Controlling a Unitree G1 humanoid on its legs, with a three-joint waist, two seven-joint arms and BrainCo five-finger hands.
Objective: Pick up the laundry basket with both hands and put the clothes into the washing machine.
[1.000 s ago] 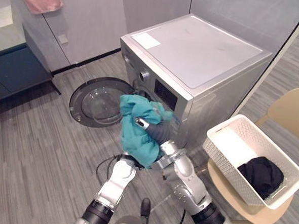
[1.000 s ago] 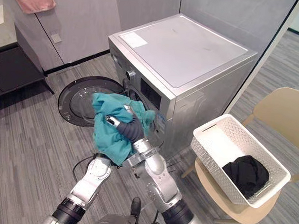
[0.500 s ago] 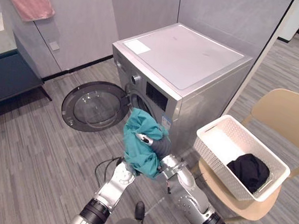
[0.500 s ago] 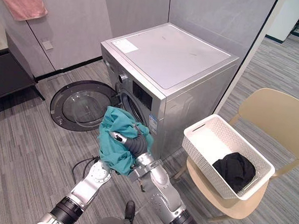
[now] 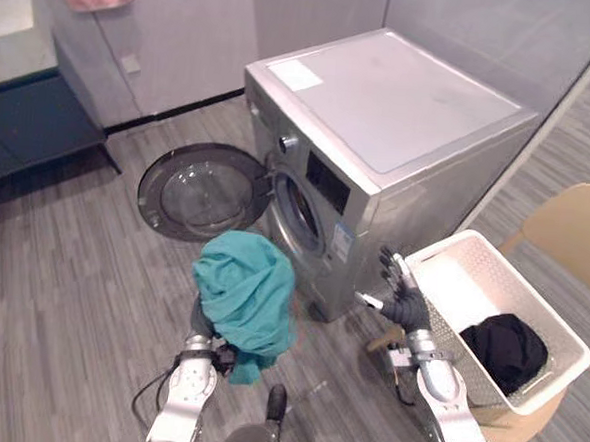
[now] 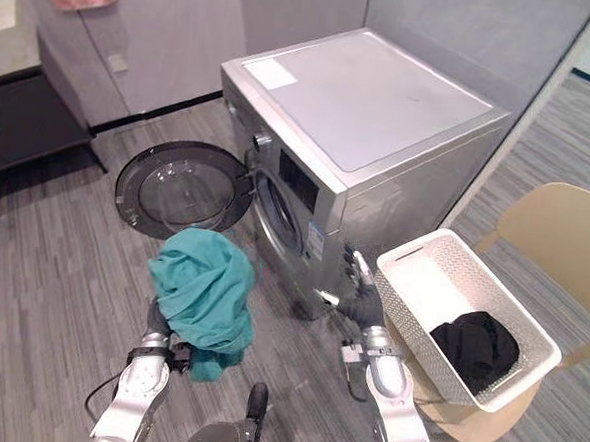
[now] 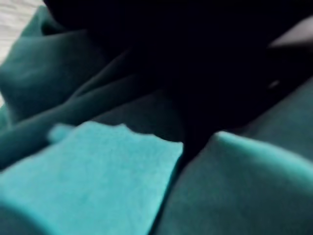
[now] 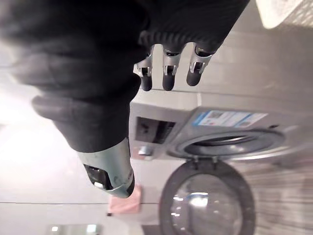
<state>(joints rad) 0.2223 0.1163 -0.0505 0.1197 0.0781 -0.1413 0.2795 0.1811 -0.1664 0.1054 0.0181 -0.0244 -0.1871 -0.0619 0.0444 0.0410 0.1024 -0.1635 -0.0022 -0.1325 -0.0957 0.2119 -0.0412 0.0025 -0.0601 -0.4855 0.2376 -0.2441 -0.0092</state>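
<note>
Teal cloth [image 5: 242, 293] drapes L hand [image 5: 201, 323], gripped; R hand [image 5: 402, 300] open, empty. I need to shove cloth deep into drum [image 5: 297, 213] ahead of L hand.

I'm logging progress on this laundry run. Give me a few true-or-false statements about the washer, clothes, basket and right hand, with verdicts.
1. The washing machine has its door open. True.
2. The teal garment is inside the drum. False: it hangs outside, in front of the machine.
3. The right hand grips the basket. False: it is open beside it.
4. A black garment lies in the basket. True.
5. The basket stands on the floor. False: it is on the chair.
</note>
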